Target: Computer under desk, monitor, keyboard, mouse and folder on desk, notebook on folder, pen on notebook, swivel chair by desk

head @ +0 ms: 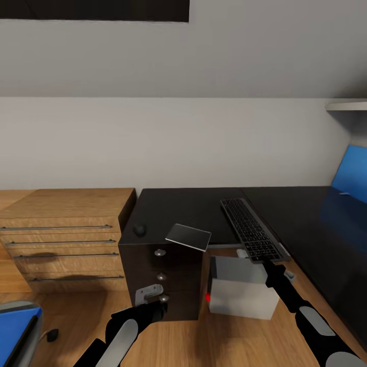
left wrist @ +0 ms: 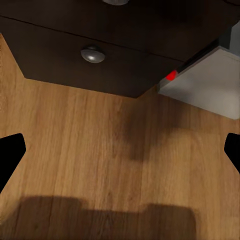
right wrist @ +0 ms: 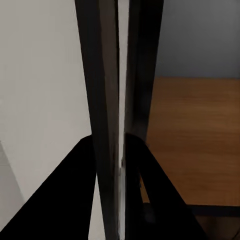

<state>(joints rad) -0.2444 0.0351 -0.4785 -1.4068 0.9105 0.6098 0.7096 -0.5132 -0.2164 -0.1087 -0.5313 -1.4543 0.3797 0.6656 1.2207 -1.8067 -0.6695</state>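
The right gripper (head: 266, 262) is clamped on the near end of the keyboard (head: 251, 229), right of centre in the head view; its jaws are closed on the thin frame, and the right wrist view looks edge-on along the keyboard (right wrist: 111, 100); the far end seems to lie on the black table (head: 188, 204) while the near end juts past the edge, above the grey computer (head: 243, 288) on the floor below; a pinch at one tip of a long slim board is a weak hold, so the keyboard could pivot or slip out and drop onto the computer or the plank floor (head: 214, 336) if the arm lifts or swings fast; a hard push along the glossy top could also skate it toward the blue-screened monitor (head: 351, 176) at the right edge of the frame

The notebook (head: 188, 237) sits just left of centre with one corner overhanging the drawer unit (head: 160, 278); a sweep of the keyboard leftward could knock it off; the small mouse (head: 139, 230) further left looks free to roll if nudged

The left gripper (head: 153, 298) hangs low at lower centre, close before the drawer knobs, jaws apart with both fingertips (left wrist: 11, 155) at the edges of the left wrist view; a careless move could bump the drawers; the chair (head: 18, 331) with a blue sheet on it shows at the lower left corner
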